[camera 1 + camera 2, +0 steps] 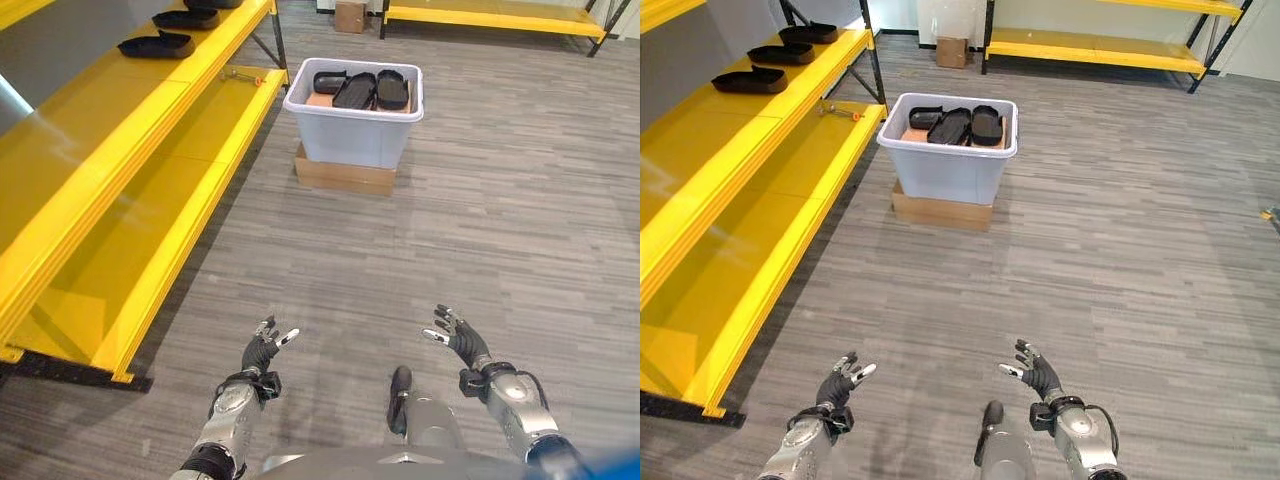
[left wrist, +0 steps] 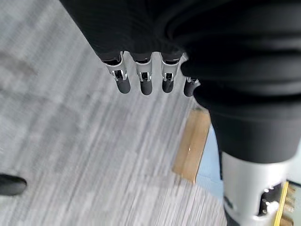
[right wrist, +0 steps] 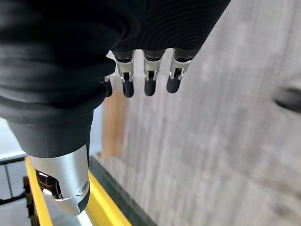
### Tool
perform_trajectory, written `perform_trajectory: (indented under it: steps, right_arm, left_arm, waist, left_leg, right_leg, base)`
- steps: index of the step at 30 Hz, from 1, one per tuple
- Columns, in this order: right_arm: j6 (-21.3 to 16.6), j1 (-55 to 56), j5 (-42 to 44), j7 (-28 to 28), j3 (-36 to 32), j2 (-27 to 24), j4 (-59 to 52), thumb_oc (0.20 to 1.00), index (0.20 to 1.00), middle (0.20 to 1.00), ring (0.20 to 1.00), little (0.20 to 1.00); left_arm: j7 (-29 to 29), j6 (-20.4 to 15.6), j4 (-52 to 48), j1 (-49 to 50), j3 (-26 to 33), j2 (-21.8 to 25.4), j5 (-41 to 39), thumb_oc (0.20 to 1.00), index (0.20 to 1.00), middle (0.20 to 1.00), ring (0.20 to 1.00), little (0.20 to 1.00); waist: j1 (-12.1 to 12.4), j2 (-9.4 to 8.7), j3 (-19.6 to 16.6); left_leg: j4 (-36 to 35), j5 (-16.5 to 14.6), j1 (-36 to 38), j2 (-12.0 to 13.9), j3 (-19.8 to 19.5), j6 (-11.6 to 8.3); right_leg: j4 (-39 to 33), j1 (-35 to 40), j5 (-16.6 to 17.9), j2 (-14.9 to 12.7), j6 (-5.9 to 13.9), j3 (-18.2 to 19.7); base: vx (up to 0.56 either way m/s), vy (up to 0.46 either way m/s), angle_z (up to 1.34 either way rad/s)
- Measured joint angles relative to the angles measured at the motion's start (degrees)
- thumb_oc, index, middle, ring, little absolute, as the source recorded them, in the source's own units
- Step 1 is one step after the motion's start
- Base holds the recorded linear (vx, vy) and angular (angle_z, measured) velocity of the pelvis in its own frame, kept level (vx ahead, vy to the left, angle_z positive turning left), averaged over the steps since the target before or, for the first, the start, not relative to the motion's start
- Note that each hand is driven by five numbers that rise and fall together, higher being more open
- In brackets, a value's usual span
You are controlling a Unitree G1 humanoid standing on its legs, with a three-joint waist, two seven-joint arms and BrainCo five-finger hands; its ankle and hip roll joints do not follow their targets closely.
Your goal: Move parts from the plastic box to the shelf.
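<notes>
Parts [image 1: 366, 90] in plastic box [image 1: 355, 138] — well ahead of both empty, relaxed hands [image 1: 262, 350] [image 1: 460, 338].

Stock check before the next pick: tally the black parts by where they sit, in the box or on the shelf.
Black parts in the plastic box: 3
Black parts on the yellow shelf: 3
Total: 6

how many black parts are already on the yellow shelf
3, in a row along the yellow metal shelf: nearest black moulded plastic part, a middle one, the farthest. More black parts sit in the grey plastic box; others may be hidden.
</notes>
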Motion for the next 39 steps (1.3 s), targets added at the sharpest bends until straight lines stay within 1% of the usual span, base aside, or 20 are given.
perform_trajectory:
  steps: [3,5,7,8,10,13,18,19,20,21,24,28,31,32,34,35,36,37,38,39]
  right_arm:
    - [0.0,0.37,-1.41,0.36,0.06,-0.87,0.16,1.0,1.0,1.0,1.0,1.0]
    - [0.09,1.5,-1.49,0.65,0.2,-1.39,0.31,1.0,1.0,1.0,1.0,1.0]
    - [0.03,2.29,-1.5,0.81,0.36,-1.36,0.24,1.0,1.0,1.0,1.0,1.0]
    - [-0.17,1.79,-1.5,0.78,-0.18,-1.96,0.86,1.0,1.0,1.0,1.0,1.0]
    - [-0.07,0.31,-1.52,0.67,0.29,-1.35,2.9,1.0,1.0,1.0,1.0,1.0]
    - [-0.17,0.0,-3.38,0.6,3.04,-1.14,2.55,1.0,1.0,1.0,1.0,1.0]
    - [-0.08,1.86,-5.63,-0.34,3.41,-1.55,2.38,1.0,1.0,1.0,1.0,1.0]
    - [-0.07,2.34,-5.98,-0.26,3.66,-1.87,2.16,1.0,1.0,1.0,1.0,1.0]
    - [-0.09,3.24,-6.03,0.04,3.65,-2.95,1.88,1.0,1.0,1.0,1.0,1.0]
    - [-0.02,3.98,-6.05,0.14,3.65,-3.55,2.48,1.0,1.0,1.0,1.0,1.0]
    - [-0.1,4.86,-7.69,0.95,4.63,-2.71,1.56,1.0,1.0,1.0,1.0,1.0]
    - [-0.17,4.05,-7.44,0.58,4.34,1.37,2.55,1.0,1.0,1.0,1.0,1.0]
    - [-0.83,3.1,-5.64,0.16,2.41,4.75,2.52,1.0,1.0,1.0,1.0,1.0]
    - [-0.79,3.45,-5.34,0.06,2.32,4.61,2.78,1.0,1.0,1.0,1.0,1.0]
    - [-0.55,3.36,-5.37,-0.5,2.75,5.22,1.6,1.0,1.0,1.0,1.0,1.0]
    - [-0.62,1.89,-5.38,-1.15,3.33,4.02,-0.5,1.0,1.0,1.0,1.0,1.0]
    - [-0.59,2.09,-5.28,-2.72,3.6,5.51,-1.82,1.0,1.0,1.0,1.0,1.0]
    - [-1.12,1.26,-5.31,-4.95,4.56,5.57,-1.86,1.0,1.0,1.0,1.0,1.0]
    - [-1.49,1.12,-5.32,-6.82,4.96,5.44,-1.41,1.0,1.0,1.0,1.0,1.0]
    - [-1.9,0.65,-5.13,-8.71,4.43,5.58,-1.51,1.0,1.0,1.0,1.0,1.0]
  left_arm:
    - [-0.1,-0.07,-0.01,-1.82,0.29,-0.03,-1.08,1.0,1.0,1.0,1.0,1.0]
    - [0.05,-0.09,-0.01,-3.23,0.36,-0.25,-2.87,1.0,1.0,1.0,1.0,1.0]
    - [0.36,-0.12,-0.17,-3.65,2.49,-0.95,-2.98,1.0,1.0,1.0,1.0,1.0]
    - [0.82,-0.2,-0.45,-4.9,2.34,-1.63,-2.9,1.0,1.0,1.0,1.0,1.0]
    - [1.81,-0.23,-1.3,-5.11,2.33,-1.54,-2.89,1.0,1.0,1.0,1.0,1.0]
    - [4.23,-0.64,-1.39,-3.28,2.04,-1.7,-2.72,1.0,1.0,1.0,1.0,1.0]
    - [6.46,-2.4,-1.07,-3.09,1.8,-1.58,-2.35,1.0,1.0,1.0,1.0,1.0]
    - [6.51,-2.78,-1.08,-2.82,1.98,-1.66,-2.27,1.0,1.0,1.0,1.0,1.0]
    - [6.67,-3.09,-1.0,-2.3,1.91,-2.27,-2.28,1.0,1.0,1.0,1.0,1.0]
    - [6.7,-3.37,-0.8,-1.56,2.01,-2.88,-2.29,1.0,1.0,1.0,1.0,1.0]
    - [7.2,-4.28,-0.32,-1.57,2.57,-2.44,-2.26,1.0,1.0,1.0,1.0,1.0]
    - [8.97,-5.29,2.21,-3.18,2.88,0.24,-1.02,1.0,1.0,1.0,1.0,1.0]
    - [9.7,-5.33,2.41,-5.69,2.71,2.15,0.85,1.0,1.0,1.0,1.0,1.0]
    - [10.54,-5.44,2.96,-5.5,2.4,1.06,2.46,1.0,1.0,1.0,1.0,1.0]
    - [10.43,-5.3,2.32,-5.68,2.21,2.0,3.54,1.0,1.0,1.0,1.0,1.0]
    - [10.09,-4.7,2.21,-5.74,2.01,3.5,4.76,1.0,1.0,1.0,1.0,1.0]
    - [9.94,-4.62,0.72,-6.1,2.5,5.84,5.02,1.0,1.0,1.0,1.0,1.0]
    - [9.19,-4.77,0.22,-5.3,1.86,6.62,5.01,1.0,1.0,1.0,1.0,1.0]
    - [8.84,-4.72,-0.93,-4.09,1.55,6.4,4.9,1.0,1.0,1.0,1.0,1.0]
    - [8.52,-4.72,-2.21,-3.41,1.64,5.5,4.76,1.0,1.0,1.0,1.0,1.0]
  waist:
    - [-1.14,0.3,-1.32]
    - [-1.91,-0.58,-1.97]
    - [-1.63,-3.25,-3.45]
    - [-0.16,-3.37,-2.7]
    - [0.93,-3.13,-1.73]
    - [1.03,-4.09,-1.52]
    - [-0.24,-3.23,-2.02]
    - [-0.15,-3.09,-2.09]
    - [-0.43,-2.29,-2.23]
    - [-0.62,-2.2,-2.46]
    - [-0.65,-2.81,-2.26]
    - [1.21,-5.75,-2.46]
    - [2.22,-7.04,-1.12]
    - [1.95,-5.15,-0.45]
    - [3.16,-5.86,-0.08]
    - [3.58,-4.46,0.18]
    - [3.76,-5.99,-0.53]
    - [4.91,-5.7,-1.08]
    - [4.69,-3.42,-1.14]
    - [4.14,-2.11,-1.39]
  left_leg:
    - [6.32,6.02,-2.65,3.07,-1.88,-5.73]
    - [13.4,12.02,-6.51,3.54,-3.09,-5.68]
    - [27.25,28.89,-15.37,3.38,-3.42,-3.35]
    - [43.37,18.84,-26.23,7.16,-1.11,-4.28]
    - [40.88,12.64,-29.39,11.56,5.0,-1.34]
    - [21.99,13.1,-30.18,11.3,12.91,2.18]
    - [-3.64,17.13,-26.94,8.67,6.52,4.82]
    - [-5.2,17.22,-25.92,8.94,5.93,5.07]
    - [-5.32,18.62,-24.73,10.09,6.1,9.35]
    - [-5.11,19.44,-23.21,9.81,6.72,5.41]
    - [-11.76,19.94,-19.37,4.64,8.27,7.51]
    - [-10.26,15.66,-17.6,-0.85,8.96,7.15]
    - [6.74,7.15,-24.29,-0.91,8.01,9.91]
    - [10.48,2.42,-24.81,-0.04,6.25,9.14]
    - [9.0,2.59,-22.39,-1.84,6.62,9.33]
    - [8.96,-1.71,-20.44,-3.0,8.99,14.05]
    - [2.96,-0.12,-16.16,-5.82,9.92,14.47]
    - [-1.46,0.53,-11.95,-8.61,11.04,16.22]
    - [-3.82,0.78,-10.89,-8.85,11.65,16.67]
    - [-6.21,2.06,-10.56,-8.44,12.31,15.53]
  right_leg:
    - [0.69,1.79,-1.66,0.91,-2.34,-2.51]
    - [1.01,3.05,-1.51,0.19,-3.12,-3.54]
    - [-3.45,6.92,-3.0,-0.38,-5.17,-2.9]
    - [-10.4,12.19,-4.14,0.96,-3.74,-1.37]
    - [-13.15,15.98,-3.77,2.71,-3.84,-1.02]
    - [-15.28,20.62,-4.41,2.5,-2.81,-1.03]
    - [-15.15,24.7,-6.8,1.1,2.37,3.74]
    - [-14.33,25.22,-7.61,0.2,3.65,4.22]
    - [-11.88,25.17,-8.97,-0.51,5.55,5.13]
    - [-7.92,24.8,-11.07,-2.24,7.66,5.77]
    - [-4.76,18.46,-13.17,-4.91,7.33,5.74]
    - [-3.75,18.65,-8.24,-9.1,6.68,4.08]
    - [-3.81,19.53,-11.19,-11.63,7.1,1.86]
    - [0.91,20.11,-8.63,-11.89,7.04,2.89]
    - [7.91,15.22,-2.12,-13.07,7.53,3.9]
    - [16.24,11.01,1.11,-14.11,8.75,4.97]
    - [28.28,4.42,2.24,-16.08,10.64,6.18]
    - [33.3,0.13,13.25,-17.15,12.19,5.54]
    - [37.72,-3.42,15.52,-17.66,13.96,5.47]
    - [37.39,-6.35,9.67,-14.77,13.12,5.6]
  base:
    - [0.31,-0.187,0.08]
    - [0.17,-0.174,0.27]
    - [0.29,-0.166,-0.07]
    - [0.31,-0.041,-0.31]
    - [0.23,0.092,-0.4]
    - [0.23,0.197,-0.53]
    - [0.31,0.417,-0.53]
    - [0.24,0.382,-0.59]
    - [0.19,0.269,-0.21]
    - [0.19,0.265,-0.02]
    - [0.31,0.44,0.06]
    - [0.33,0.447,0.29]
    - [0.28,0.396,0.26]
    - [0.3,0.484,0.4]
    - [0.33,0.534,-0.09]
    - [0.23,0.41,-0.32]
    - [0.34,0.453,-0.38]
    - [0.25,0.312,-0.24]
    - [0.24,0.145,-0.48]
    - [0.24,-0.068,-0.07]
